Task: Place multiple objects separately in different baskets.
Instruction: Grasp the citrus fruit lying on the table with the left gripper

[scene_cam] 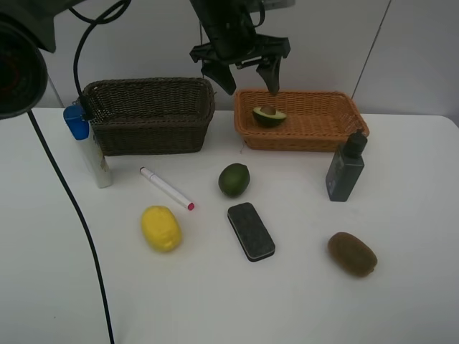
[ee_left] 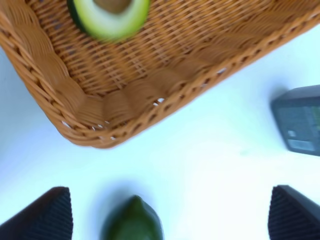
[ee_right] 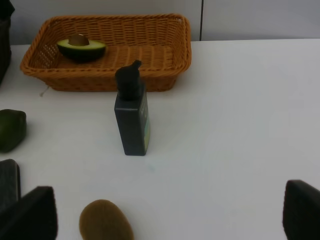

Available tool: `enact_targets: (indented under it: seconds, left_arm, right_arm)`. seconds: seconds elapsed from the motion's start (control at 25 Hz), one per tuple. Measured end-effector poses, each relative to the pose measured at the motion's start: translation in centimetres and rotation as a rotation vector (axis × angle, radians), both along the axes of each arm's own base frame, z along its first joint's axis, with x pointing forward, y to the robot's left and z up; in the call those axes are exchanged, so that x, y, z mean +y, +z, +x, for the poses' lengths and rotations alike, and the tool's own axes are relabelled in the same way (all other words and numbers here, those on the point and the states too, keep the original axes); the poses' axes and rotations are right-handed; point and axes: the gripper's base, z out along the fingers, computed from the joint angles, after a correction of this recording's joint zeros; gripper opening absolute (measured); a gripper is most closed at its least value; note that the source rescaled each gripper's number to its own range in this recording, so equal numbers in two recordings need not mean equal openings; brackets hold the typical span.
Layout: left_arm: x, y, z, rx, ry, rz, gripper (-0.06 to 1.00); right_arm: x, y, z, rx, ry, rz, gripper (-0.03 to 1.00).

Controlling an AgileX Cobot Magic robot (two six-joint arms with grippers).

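Note:
The halved avocado (scene_cam: 269,115) lies in the orange-tan basket (scene_cam: 308,136), near its left end. My left gripper (scene_cam: 248,77) hangs open just above it, holding nothing. The dark brown basket (scene_cam: 147,84) stands to the left. On the table lie the lime (scene_cam: 234,179), lemon (scene_cam: 161,228), marker (scene_cam: 166,188), eraser (scene_cam: 251,231) and kiwi (scene_cam: 352,254). The dark grey bottle (scene_cam: 346,168) and the blue-capped bottle (scene_cam: 90,147) stand upright. My right gripper (ee_right: 167,215) is open and empty, high over the table in front of the dark bottle (ee_right: 131,117) and beside the kiwi (ee_right: 105,220).
A black cable (scene_cam: 68,193) runs down the table's left side. The white wall rises right behind both baskets. The blue-capped bottle stands against the dark basket's left end.

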Motion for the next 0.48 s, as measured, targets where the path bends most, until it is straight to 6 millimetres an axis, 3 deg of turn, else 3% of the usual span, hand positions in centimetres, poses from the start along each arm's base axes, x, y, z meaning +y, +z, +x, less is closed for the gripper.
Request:
enact_targets:
  seconds: [0.12, 0.2, 0.4, 0.48]
  left_arm:
    - [0.1, 0.6, -2.5, 0.049, -0.015, 0.030, 1.00]
    - [1.2, 0.9, -5.0, 0.110, 0.013, 0.071, 1.00]
    - [6.2, 1.2, -11.4, 0.226, 0.166, 0.204, 1.00]
    - [8.3, -0.1, -13.6, 0.281, 0.229, 0.278, 1.00]
  right_arm:
    - [0.0, 0.0, 0.0, 0.000, 0.000, 0.000, 1.00]
    - [0.0, 0.0, 0.0, 0.000, 0.000, 0.000, 1.00]
    - [0.0, 0.0, 0.0, 0.000, 0.000, 0.000, 1.00]
    - [0.0, 0.0, 0.0, 0.000, 0.000, 0.000, 1.00]
